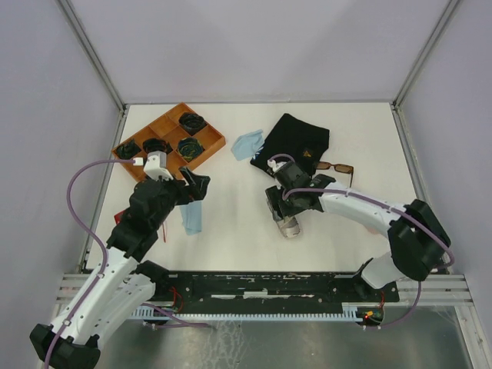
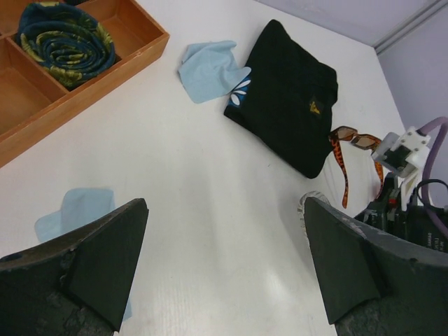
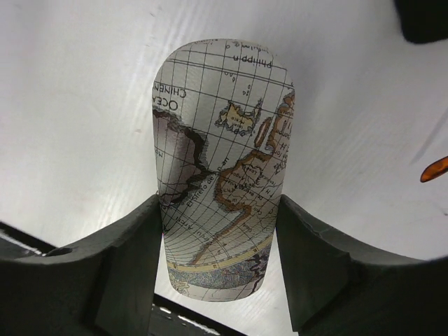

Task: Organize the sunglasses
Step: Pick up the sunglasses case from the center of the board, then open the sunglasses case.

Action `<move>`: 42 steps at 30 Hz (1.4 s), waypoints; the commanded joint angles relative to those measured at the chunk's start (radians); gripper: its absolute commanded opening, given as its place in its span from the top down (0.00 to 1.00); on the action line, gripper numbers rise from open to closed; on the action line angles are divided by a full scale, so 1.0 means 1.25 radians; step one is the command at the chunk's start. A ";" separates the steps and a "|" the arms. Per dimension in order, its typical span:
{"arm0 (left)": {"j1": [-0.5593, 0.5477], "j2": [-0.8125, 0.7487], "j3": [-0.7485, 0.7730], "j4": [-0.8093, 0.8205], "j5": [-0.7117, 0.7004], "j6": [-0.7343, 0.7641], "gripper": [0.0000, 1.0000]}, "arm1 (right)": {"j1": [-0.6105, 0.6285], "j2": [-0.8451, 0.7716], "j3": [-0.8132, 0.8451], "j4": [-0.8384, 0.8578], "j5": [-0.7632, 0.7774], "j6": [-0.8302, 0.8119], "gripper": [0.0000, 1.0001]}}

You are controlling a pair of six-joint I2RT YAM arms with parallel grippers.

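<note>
The right gripper [image 3: 220, 210] has its fingers pinching the map-print glasses case [image 3: 224, 119] across its width, with the case's long axis lying crosswise to the way the fingers point. The case sits near the black pouch [image 1: 296, 141], on the pouch's base-ward side. The brown tortoiseshell sunglasses [image 1: 335, 167] lie at the pouch's right corner, front bar crosswise, arms unfolded toward the bases. The right arm is clearly nearer. The left gripper [image 2: 224, 210] is spread wide and empty, well apart from the pouch. Red pair partly hidden under the left arm.

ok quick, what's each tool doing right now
left tool: open, empty
right tool: closed on the map-print glasses case
</note>
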 commanded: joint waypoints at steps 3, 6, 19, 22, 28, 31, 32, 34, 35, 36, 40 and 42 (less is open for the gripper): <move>0.003 -0.010 0.017 0.128 0.108 -0.022 0.01 | -0.004 -0.198 0.042 0.100 -0.042 -0.032 1.00; 0.003 -0.027 0.020 0.175 0.165 -0.008 0.01 | -0.003 -0.296 0.006 0.210 -0.060 -0.040 1.00; 0.003 -0.064 0.011 0.513 0.595 0.036 0.01 | -0.005 -0.460 -0.007 0.586 -0.487 -0.082 1.00; 0.003 -0.059 0.017 0.565 0.659 0.028 0.01 | -0.005 -0.451 0.023 0.633 -0.575 -0.072 1.00; 0.003 -0.032 0.060 0.638 0.747 0.021 0.01 | -0.005 -0.417 0.064 0.723 -0.696 -0.041 1.00; 0.001 -0.012 0.083 0.661 0.775 0.018 0.01 | -0.005 -0.407 0.072 0.734 -0.716 -0.046 1.00; 0.002 -0.005 0.088 0.666 0.776 0.016 0.01 | -0.004 -0.403 0.074 0.735 -0.718 -0.050 1.00; 0.002 0.008 0.096 0.675 0.776 0.012 0.01 | -0.003 -0.396 0.082 0.736 -0.725 -0.054 1.00; 0.002 0.014 0.099 0.680 0.774 0.009 0.01 | -0.002 -0.391 0.085 0.736 -0.730 -0.056 1.00; 0.002 0.022 0.100 0.686 0.771 0.005 0.01 | -0.002 -0.387 0.089 0.736 -0.730 -0.058 1.00; -0.001 0.048 0.106 0.690 0.737 -0.009 0.01 | 0.005 -0.370 0.099 0.736 -0.719 -0.069 1.00; -0.003 0.060 0.110 0.695 0.736 -0.016 0.01 | 0.009 -0.360 0.105 0.735 -0.717 -0.074 1.00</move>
